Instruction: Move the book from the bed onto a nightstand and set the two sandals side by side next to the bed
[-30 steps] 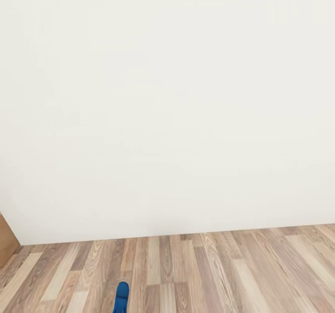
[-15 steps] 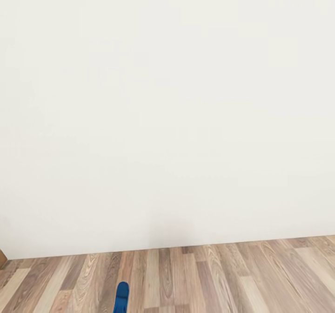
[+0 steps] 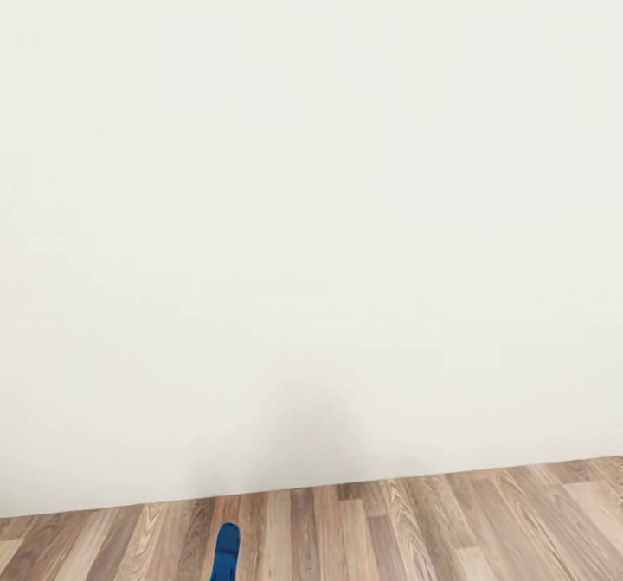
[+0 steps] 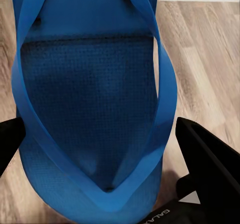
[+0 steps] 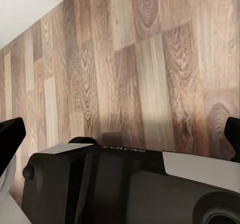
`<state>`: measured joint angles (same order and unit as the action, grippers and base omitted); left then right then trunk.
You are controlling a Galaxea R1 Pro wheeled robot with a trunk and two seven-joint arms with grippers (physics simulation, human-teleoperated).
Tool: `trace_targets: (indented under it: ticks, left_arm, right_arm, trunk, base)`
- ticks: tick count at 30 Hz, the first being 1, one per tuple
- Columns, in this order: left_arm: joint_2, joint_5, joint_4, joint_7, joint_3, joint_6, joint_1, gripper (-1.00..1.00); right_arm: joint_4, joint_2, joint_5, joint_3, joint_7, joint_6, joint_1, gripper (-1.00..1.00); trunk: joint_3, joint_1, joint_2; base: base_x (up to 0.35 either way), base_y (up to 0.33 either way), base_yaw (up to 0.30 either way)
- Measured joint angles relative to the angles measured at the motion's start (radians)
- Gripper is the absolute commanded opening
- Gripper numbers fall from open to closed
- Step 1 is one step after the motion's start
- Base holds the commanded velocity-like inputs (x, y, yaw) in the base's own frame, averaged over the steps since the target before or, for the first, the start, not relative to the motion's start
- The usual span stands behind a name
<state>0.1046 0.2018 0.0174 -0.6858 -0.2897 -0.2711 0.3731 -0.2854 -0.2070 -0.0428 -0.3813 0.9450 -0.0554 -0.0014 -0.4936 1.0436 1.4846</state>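
Left gripper (image 4: 100,139) clamped on one blue sandal (image 4: 90,99), toe at 6 o'clock in head view; right gripper (image 5: 120,134) fingers apart, empty; placement beside bed and book judged pending

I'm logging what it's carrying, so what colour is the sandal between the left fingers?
Bright blue, straps included. The sandal shows best in the left wrist view.

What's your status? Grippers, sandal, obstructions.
Left gripper shut on blue sandal. Right gripper open, nothing between its fingers, over wood floor. White wall close ahead.
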Motion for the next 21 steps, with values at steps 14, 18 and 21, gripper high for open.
trace_targets:
  ticks: [14,18,21]
  left_arm:
    - [0.000,0.000,0.000,0.000,0.000,0.000,0.000,-1.00]
    - [0.000,0.000,0.000,0.000,0.000,0.000,0.000,-1.00]
    - [0.000,0.000,0.000,0.000,0.000,0.000,0.000,-1.00]
  right_arm:
    - [-0.002,0.000,-0.001,0.000,0.001,0.000,0.000,1.00]
    - [-0.002,0.000,-0.001,0.000,0.001,0.000,0.000,1.00]
    - [-0.002,0.000,-0.001,0.000,0.001,0.000,0.000,1.00]
  trunk:
    - [0.000,0.000,0.000]
    - [0.000,0.000,0.000]
    - [0.000,0.000,0.000]
  base:
    - [0.326,0.000,-0.050]
    - [0.326,0.000,0.000]
    - [0.326,0.000,0.000]
